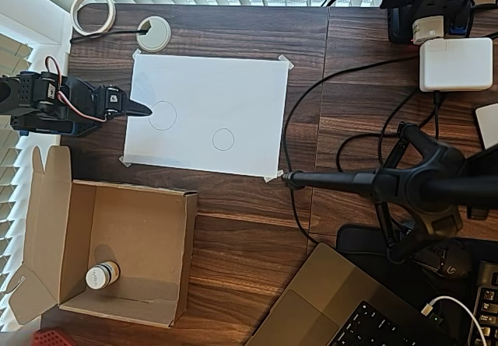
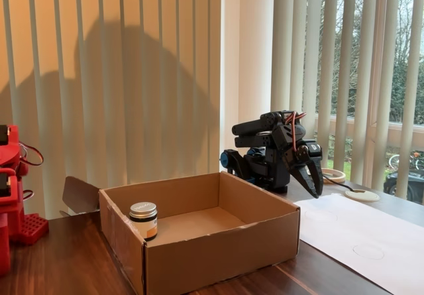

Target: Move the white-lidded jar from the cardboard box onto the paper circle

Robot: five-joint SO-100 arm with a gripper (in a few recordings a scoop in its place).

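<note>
I see the white-lidded jar point(image 1: 103, 274) upright inside the cardboard box point(image 1: 47, 229), my gripper point(image 1: 138, 109) folded back, jaws closed on nothing, at the paper's point(image 1: 233, 89) edge

Black arm point(image 2: 271, 152), boxy servo joints, red wires, dark pointed jaws

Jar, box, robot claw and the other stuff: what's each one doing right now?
white-lidded jar: upright, lid on, inside the box near a corner.
cardboard box: open at the top, flaps loose along one side.
gripper: shut, holding nothing, tip at the sheet's edge.
paper circle: nothing on it.
paper sheet: flat, corners taped down.
tape ring: lying flat on the table.
</note>
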